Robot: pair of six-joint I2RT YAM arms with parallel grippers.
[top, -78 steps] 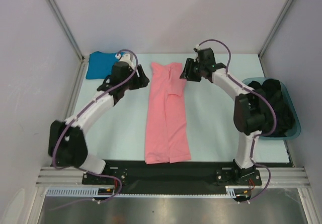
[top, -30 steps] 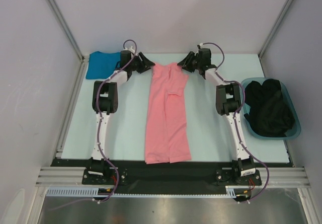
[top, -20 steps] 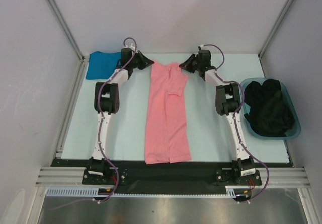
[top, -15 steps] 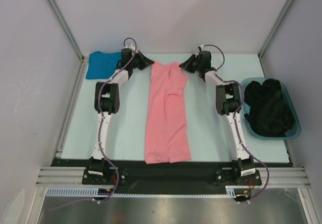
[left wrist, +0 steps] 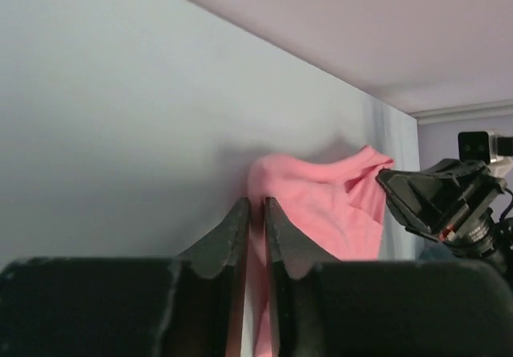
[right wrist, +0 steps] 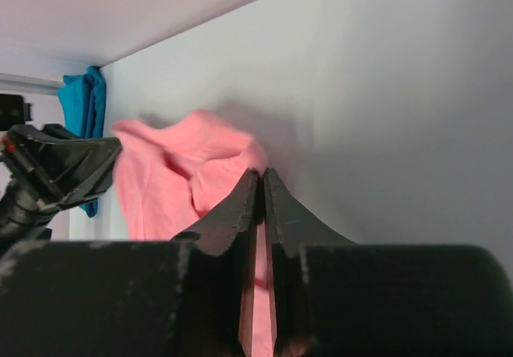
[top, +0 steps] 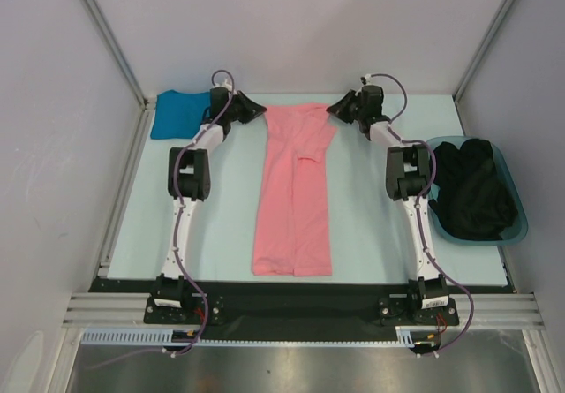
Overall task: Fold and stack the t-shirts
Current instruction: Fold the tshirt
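Pinching one far corner each, the left claw and right claw hold the pink shirt (lying flat), its length running back toward the near side.

salmon pink t-shirt, plain, no print, mid table. bright teal-blue t-shirt, plain, far left corner. table pale mint. tub at right is translucent teal, with black cloth inside. left arm and right arm white with black joints. back wall pale lilac-grey. black strip along near edge, silver rail nearer still.
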